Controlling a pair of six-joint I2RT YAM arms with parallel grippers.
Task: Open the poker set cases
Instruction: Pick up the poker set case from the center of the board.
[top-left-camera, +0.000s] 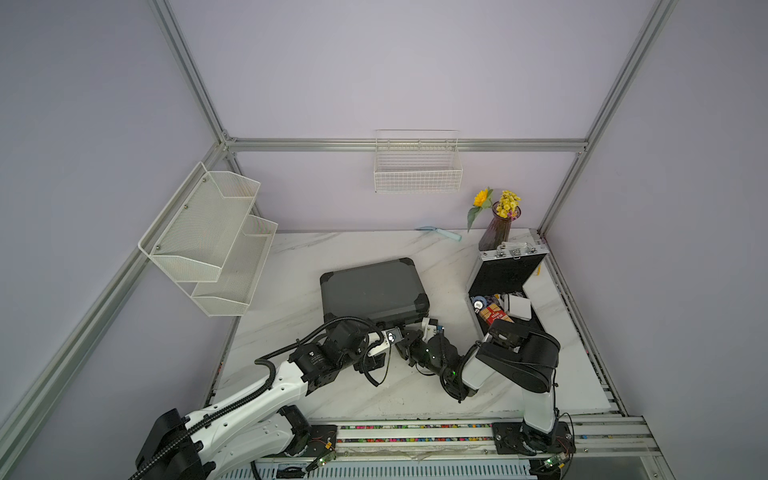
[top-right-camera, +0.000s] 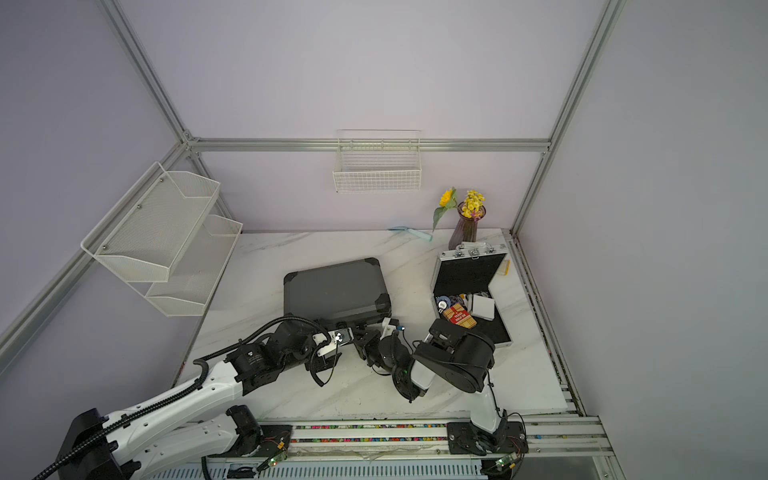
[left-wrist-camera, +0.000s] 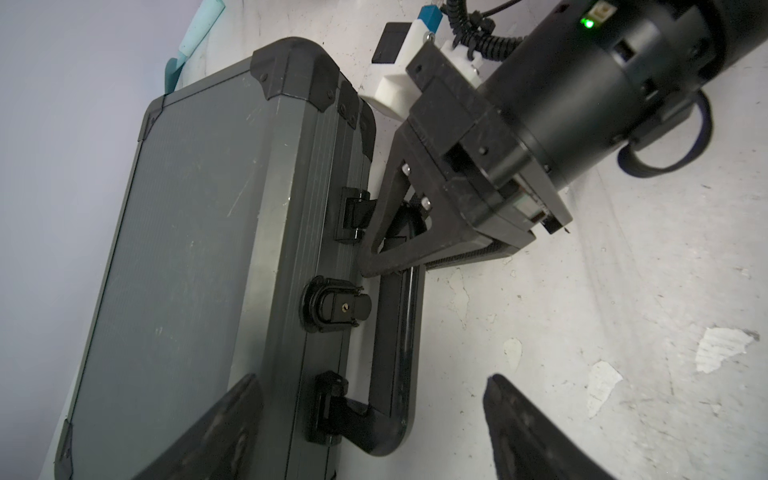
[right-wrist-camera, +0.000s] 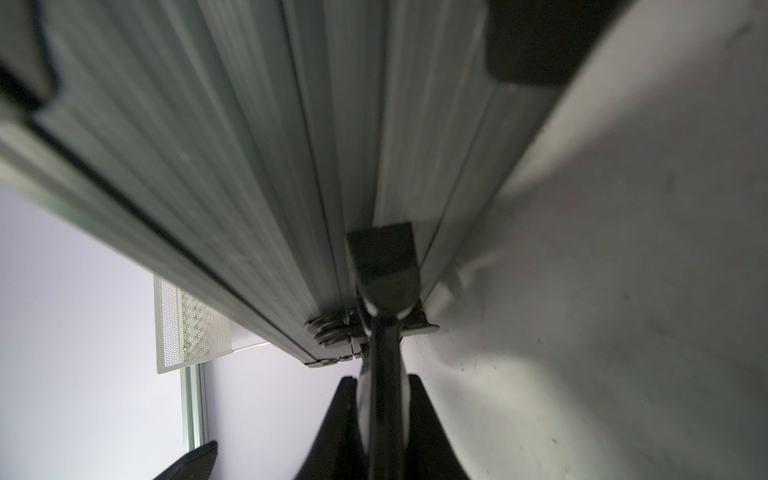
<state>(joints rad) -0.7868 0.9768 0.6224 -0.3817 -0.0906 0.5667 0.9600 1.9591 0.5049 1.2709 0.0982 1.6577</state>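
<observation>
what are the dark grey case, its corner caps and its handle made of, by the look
Dark grey case: probably aluminium, matte; ribbed extruded-looking edge, light scratches. Corner caps: black, riveted; plastic or coated metal, unclear. Handle: likely glossy black plastic, judging by its smooth sheen.

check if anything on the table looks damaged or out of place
The tabletop is worn: pale chipped patches show in its surface near the dark grey case, whose lid carries light scratches. That case lies skewed to the table edges. The silver case stands open, its contents jumbled. Nothing spilled.
</observation>
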